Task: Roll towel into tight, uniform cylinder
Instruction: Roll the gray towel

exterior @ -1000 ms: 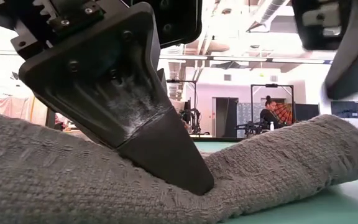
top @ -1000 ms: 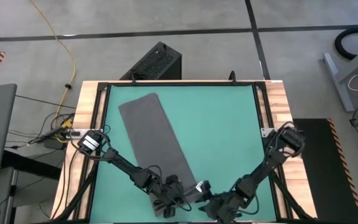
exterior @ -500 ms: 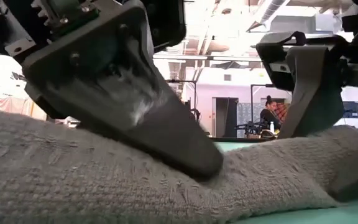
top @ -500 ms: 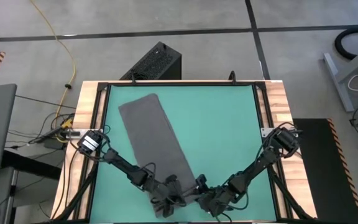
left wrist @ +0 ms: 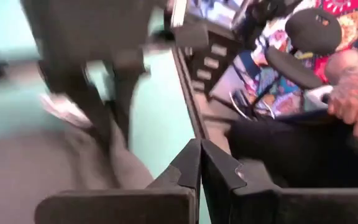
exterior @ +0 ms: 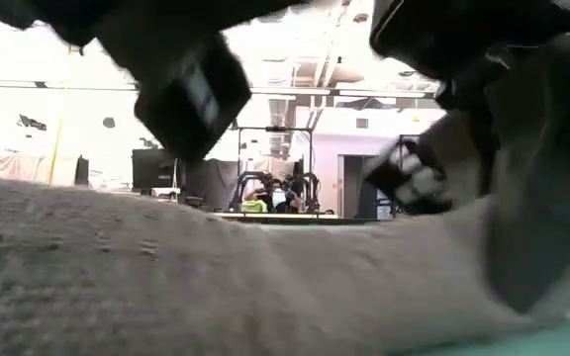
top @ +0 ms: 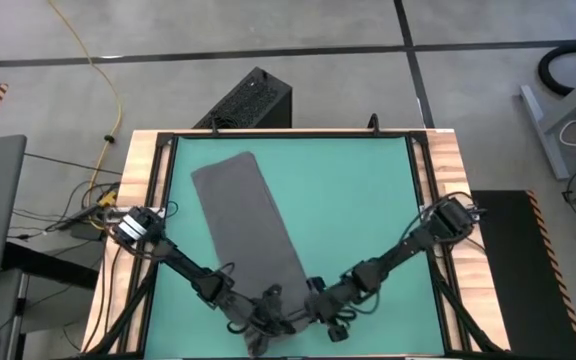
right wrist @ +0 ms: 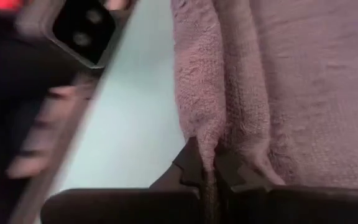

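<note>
The dark grey towel [top: 243,215] lies flat on the green mat, slanting from the far left toward the near middle. Its near end is rolled into a low ridge [right wrist: 197,87] that fills the low view [exterior: 216,277]. My right gripper [right wrist: 207,165] is shut on the right end of that ridge [top: 315,300]. My left gripper [left wrist: 199,152] is shut with nothing between its fingers. It hovers just above the ridge's left part [top: 276,318], a blurred dark block in the low view [exterior: 186,94]. My right gripper pinches the right end of the towel's rolled ridge [right wrist: 205,142] between its two fingers, over a fold of several layers. The fingers slant down from the table's right and point along the ridge. The towel stays on the mat.
Bare green mat [top: 368,200] spreads to the right of the towel. A wooden frame [top: 443,180] rims the table. A black box [top: 253,100] stands beyond the far edge. A person's hand [left wrist: 353,93] and chair show past the table's near side.
My right gripper has sunk onto the towel's near end, rolled about its axis and shut on the ridge. My left gripper, which was pressing on the ridge, has risen off it and tipped up toward level, still shut.
</note>
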You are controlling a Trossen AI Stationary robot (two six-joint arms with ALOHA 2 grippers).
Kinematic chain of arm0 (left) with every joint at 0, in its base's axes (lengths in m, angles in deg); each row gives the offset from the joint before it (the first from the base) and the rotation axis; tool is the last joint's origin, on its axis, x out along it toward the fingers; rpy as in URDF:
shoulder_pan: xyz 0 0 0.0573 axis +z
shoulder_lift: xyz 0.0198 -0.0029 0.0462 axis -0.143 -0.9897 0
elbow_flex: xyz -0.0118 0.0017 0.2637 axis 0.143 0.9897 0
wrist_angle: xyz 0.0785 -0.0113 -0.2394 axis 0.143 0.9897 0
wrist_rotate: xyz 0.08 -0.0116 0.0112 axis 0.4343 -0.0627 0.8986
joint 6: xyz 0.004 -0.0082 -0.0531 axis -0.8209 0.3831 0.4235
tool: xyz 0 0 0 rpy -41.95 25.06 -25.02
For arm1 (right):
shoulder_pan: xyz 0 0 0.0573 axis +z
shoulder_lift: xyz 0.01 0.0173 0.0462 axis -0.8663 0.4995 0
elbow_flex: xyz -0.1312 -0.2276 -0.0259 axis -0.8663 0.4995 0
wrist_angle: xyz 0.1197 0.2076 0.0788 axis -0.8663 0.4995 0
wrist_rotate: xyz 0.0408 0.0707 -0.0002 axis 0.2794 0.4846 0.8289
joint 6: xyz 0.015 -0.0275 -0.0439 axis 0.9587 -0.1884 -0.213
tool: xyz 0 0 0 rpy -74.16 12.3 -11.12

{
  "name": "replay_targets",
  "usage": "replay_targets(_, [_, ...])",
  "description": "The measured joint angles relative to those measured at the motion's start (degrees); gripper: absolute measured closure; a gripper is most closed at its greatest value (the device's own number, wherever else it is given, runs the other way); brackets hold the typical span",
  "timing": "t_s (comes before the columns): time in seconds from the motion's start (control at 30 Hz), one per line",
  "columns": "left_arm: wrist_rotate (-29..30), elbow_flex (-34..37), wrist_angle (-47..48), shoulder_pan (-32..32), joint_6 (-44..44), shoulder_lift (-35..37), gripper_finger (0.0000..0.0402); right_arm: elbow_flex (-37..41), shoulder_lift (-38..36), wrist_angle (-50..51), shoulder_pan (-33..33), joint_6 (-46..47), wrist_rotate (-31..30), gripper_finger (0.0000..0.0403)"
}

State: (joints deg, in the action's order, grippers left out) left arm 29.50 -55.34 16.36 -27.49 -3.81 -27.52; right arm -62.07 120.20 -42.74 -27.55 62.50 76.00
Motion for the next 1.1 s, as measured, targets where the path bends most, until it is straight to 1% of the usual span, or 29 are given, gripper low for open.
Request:
replay_targets(0.1, [1.8, 0.0, 0.0, -0.57, -2.63, 1.13, 0.0401, 0.04, 0.03, 0.22, -2.01, 7.52, 10.17, 0.0363])
replay_targets(0.13, [2.45, -0.09, 0.33, -0.78, -2.95, 1.14, 0.0401, 0.09, 0.12, 0.19, -2.58, 9.64, 12.71, 0.0357])
replay_targets(0.23, [2.89, -1.6, 3.17, -1.31, -2.91, 0.45, 0.0401, 0.11, 0.07, 0.58, -3.66, 13.32, 16.01, 0.0354])
replay_targets(0.47, [-0.08, -6.62, 7.7, -1.41, -4.31, -5.05, 0.0401, 0.09, 0.07, 0.82, -5.14, 14.53, 16.38, 0.0375])
replay_targets(0.57, [-0.25, -6.88, 11.78, -0.59, -4.23, -5.22, 0.0401, 0.11, 0.07, 0.84, -6.2, 15.52, 16.39, 0.0375])
replay_targets(0.63, [-0.85, -6.93, 12.7, 0.01, -4.34, -5.27, 0.0401, 0.11, 0.09, 0.85, -7.03, 15.98, 16.39, 0.0372])
replay_targets(0.8, [-5.02, -6.99, 13.88, 1.15, -4.7, -5.27, 0.0401, 0.15, 0.09, 1.13, -9.04, 16.17, 16.57, 0.0375])
replay_targets(0.97, [-5.49, -6.99, 14.26, 1.27, -5.41, -5.22, 0.0401, 0.15, 0.07, 2.02, -9.6, 15.86, 16.35, 0.0374])
replay_targets(1.1, [-5.52, -7.02, 18.14, 1.32, -4.54, -5.22, 0.0401, 0.15, 0.07, 2.54, -9.52, 15.86, 16.69, 0.037])
